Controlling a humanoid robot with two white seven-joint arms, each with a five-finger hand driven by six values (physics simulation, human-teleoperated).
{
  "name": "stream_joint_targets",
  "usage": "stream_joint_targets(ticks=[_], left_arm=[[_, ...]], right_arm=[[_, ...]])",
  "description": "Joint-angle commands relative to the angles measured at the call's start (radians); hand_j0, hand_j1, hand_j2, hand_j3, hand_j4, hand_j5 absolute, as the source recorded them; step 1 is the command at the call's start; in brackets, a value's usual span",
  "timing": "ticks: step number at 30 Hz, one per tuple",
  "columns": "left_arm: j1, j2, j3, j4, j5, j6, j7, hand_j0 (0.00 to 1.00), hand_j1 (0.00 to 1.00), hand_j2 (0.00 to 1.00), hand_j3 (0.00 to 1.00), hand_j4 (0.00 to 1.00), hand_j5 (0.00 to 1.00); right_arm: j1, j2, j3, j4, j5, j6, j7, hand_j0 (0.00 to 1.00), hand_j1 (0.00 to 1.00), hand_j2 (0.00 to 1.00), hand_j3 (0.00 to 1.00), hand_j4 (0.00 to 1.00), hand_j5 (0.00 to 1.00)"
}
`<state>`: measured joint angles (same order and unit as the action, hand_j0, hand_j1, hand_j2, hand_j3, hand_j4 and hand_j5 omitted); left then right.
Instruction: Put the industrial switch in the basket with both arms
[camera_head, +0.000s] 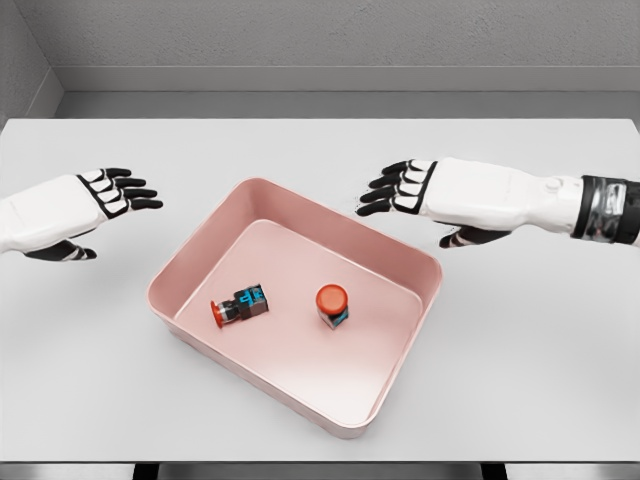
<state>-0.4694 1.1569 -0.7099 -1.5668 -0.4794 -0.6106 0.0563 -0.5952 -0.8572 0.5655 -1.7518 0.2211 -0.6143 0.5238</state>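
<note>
A pink rectangular basket (400, 375) sits slanted at the centre of the white surface (540, 360), and inside it lie two industrial switches with red push-buttons: one switch (240, 306) tipped on its side at the lower left of the basket floor, the other switch (333, 304) standing upright near the middle, the two apart from each other. The left hand (108, 200) hovers at the left of the frame and the right hand (412, 192) at the upper right, each beside the basket with its black fingers loosely spread and grasping nothing.
</note>
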Motion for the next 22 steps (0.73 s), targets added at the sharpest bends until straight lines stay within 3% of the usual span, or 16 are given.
stream_joint_targets(ticks=[1,5,9,11,22], left_arm=[[0.0,0.006,0.0,-0.006,0.005,0.0,-0.001,1.0,1.0,1.0,1.0,1.0,1.0],[0.012,0.007,0.001,-0.006,0.005,0.0,-0.003,1.0,1.0,1.0,1.0,1.0,1.0],[0.012,0.007,0.003,-0.004,0.005,0.0,-0.003,1.0,1.0,1.0,1.0,1.0,1.0],[0.012,0.009,0.003,-0.004,0.005,0.0,-0.003,1.0,1.0,1.0,1.0,1.0,1.0],[0.012,0.009,0.004,-0.004,0.005,0.0,-0.003,1.0,1.0,1.0,1.0,1.0,1.0]], right_arm=[[0.005,-0.051,-0.088,0.0,-0.019,0.003,-0.001,1.0,1.0,1.0,1.0,1.0,1.0],[0.098,-0.092,-0.214,0.015,-0.019,0.003,-0.001,1.0,1.0,1.0,1.0,1.0,1.0],[0.264,-0.109,-0.381,0.018,-0.016,0.003,-0.002,1.0,1.0,1.0,1.0,1.0,1.0],[0.305,-0.109,-0.432,0.066,-0.017,0.003,-0.004,1.0,1.0,1.0,1.0,1.0,1.0],[0.342,-0.106,-0.437,0.057,-0.011,0.003,-0.004,1.0,1.0,1.0,1.0,1.0,1.0]])
